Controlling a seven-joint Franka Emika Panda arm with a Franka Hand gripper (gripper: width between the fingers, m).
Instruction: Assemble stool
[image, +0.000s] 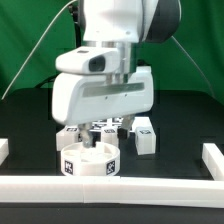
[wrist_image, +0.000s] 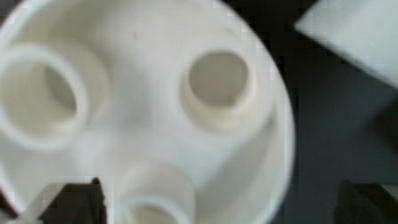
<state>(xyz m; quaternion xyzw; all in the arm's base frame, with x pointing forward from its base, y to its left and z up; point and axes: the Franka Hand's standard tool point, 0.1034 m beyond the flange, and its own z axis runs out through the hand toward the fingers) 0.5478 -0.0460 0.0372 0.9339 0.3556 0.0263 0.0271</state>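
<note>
at the front of the counter (image: 175, 165), toward the exterior view's left, the stool's round seat (image: 88, 160) lies flat, just behind the front border rail (image: 120, 186). our tool (wrist_image: 219, 203) hangs directly above it, jaws spread wide and nothing held between them; we cannot tell whether a finger touches the rim. from the wrist view we see the seat's round sockets (wrist_image: 217, 80) facing upward, and we take that as the reason it lies this way: the legs have to enter from above. one blocky leg (image: 145, 136) stands farther back on the exterior view's right, apart from the seat, near the marker board (image: 108, 125). we judge no leg is fitted yet, and that the seat is to be gripped or squared up first.
</note>
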